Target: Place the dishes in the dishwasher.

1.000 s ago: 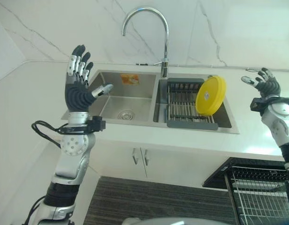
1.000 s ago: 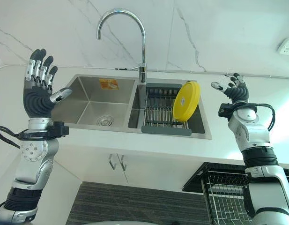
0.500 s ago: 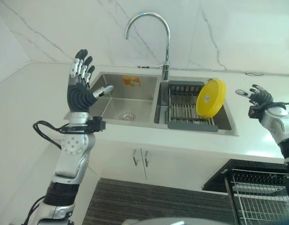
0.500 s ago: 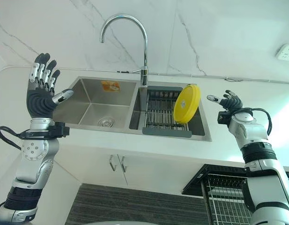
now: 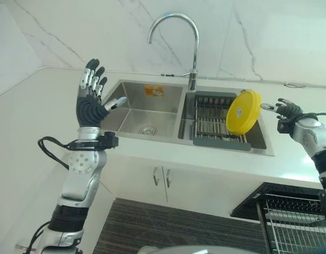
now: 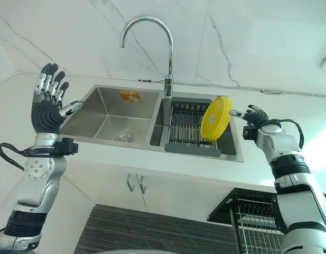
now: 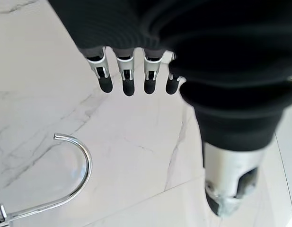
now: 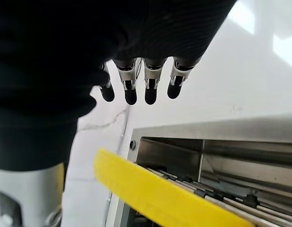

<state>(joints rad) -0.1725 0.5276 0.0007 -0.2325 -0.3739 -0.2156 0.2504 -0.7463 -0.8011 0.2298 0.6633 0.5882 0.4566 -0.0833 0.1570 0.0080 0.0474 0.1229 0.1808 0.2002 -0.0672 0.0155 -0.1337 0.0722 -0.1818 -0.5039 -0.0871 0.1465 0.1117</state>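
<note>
The round yellow plastic plate (image 5: pixel 243 111) stands on edge in the dark drying rack (image 5: pixel 214 124) in the right basin of the steel sink (image 5: pixel 147 108). The right hand (image 6: pixel 252 114), fingers spread, hovers just beside its rim, empty. It should probably pinch the top edge firmly before lifting; the left hand (image 5: pixel 91 95) is raised open over the white desk (image 5: pixel 41 106).

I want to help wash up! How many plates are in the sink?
1. A yellow plate stands on edge in the rack in the sink's right basin. The left basin holds none. Nothing seems hidden behind it.
</note>
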